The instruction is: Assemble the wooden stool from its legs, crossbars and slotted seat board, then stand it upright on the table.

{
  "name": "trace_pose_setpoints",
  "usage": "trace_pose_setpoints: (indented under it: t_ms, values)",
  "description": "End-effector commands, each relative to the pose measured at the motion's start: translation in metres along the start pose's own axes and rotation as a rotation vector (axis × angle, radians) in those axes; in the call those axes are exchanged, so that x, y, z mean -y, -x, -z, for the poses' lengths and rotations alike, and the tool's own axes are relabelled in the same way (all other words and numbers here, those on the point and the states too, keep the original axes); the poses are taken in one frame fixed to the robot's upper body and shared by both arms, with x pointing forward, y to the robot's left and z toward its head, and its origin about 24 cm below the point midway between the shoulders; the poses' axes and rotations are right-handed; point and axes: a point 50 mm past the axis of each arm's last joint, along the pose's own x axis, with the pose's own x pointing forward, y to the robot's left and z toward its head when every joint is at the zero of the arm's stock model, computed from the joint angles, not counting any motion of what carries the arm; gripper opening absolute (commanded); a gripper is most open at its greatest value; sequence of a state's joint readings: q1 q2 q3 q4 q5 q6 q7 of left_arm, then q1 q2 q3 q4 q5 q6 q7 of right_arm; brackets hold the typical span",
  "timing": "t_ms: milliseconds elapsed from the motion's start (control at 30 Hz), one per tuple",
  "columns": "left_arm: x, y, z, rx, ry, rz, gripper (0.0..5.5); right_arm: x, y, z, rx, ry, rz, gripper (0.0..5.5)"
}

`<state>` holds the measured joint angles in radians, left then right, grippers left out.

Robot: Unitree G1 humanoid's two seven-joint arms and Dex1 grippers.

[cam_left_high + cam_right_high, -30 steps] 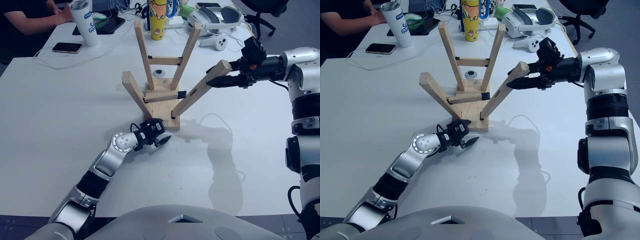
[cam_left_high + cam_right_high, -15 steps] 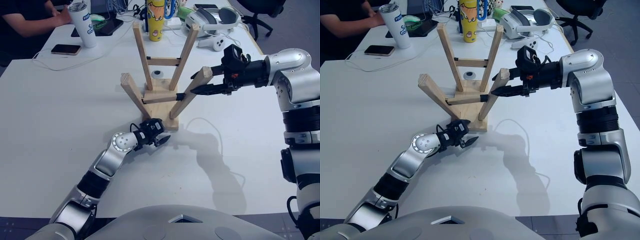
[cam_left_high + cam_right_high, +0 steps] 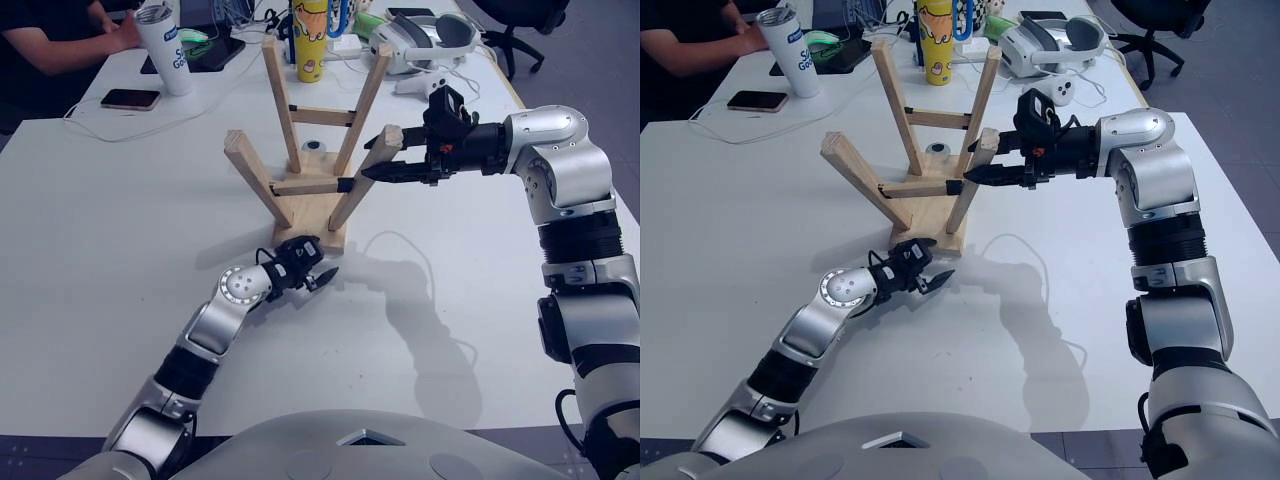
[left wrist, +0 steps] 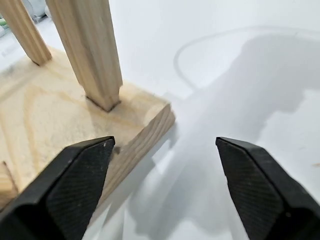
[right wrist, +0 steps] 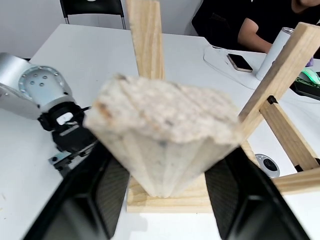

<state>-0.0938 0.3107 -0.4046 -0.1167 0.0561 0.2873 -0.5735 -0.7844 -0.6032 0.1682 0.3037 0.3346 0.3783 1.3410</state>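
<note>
Pushing one leg of the upside-down stool in against its crossbar

The stool [image 3: 305,180] sits legs-up on its seat board [image 3: 312,213] in the middle of the tabletop [image 3: 120,250]. The right claw [image 3: 385,170] is clamped on the tip of the near-right leg [image 3: 358,188]. The left claw [image 3: 322,275] lies open just beside the board's near corner. Best to swing the leg slowly, pivoting where it meets the board, with the left claw bracing the corner against sliding.

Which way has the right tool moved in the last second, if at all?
Yes. The right tool, shut on a stool leg, has swung toward the robot's left, closing much of its sideways gap to the yellow cup.
</note>
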Motion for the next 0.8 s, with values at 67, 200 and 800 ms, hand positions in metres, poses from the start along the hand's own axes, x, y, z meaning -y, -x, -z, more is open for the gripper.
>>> trace_pose_setpoints:
  t_ms: [67, 200, 800]
  values:
    - [0.000, 0.031, -0.045, 0.351, -0.231, -0.161, 3.74, -0.012, -0.008, 0.048, -0.115, -0.193, 0.028, 2.06]
    - [-0.021, 0.059, -0.092, 0.539, -0.545, -0.478, 3.74, -0.014, -0.007, 0.050, -0.124, -0.199, 0.035, 2.06]
    - [-0.020, -0.019, -0.059, -0.143, -0.861, -0.282, 3.74, -0.012, -0.021, 0.052, -0.164, -0.181, -0.002, 2.06]
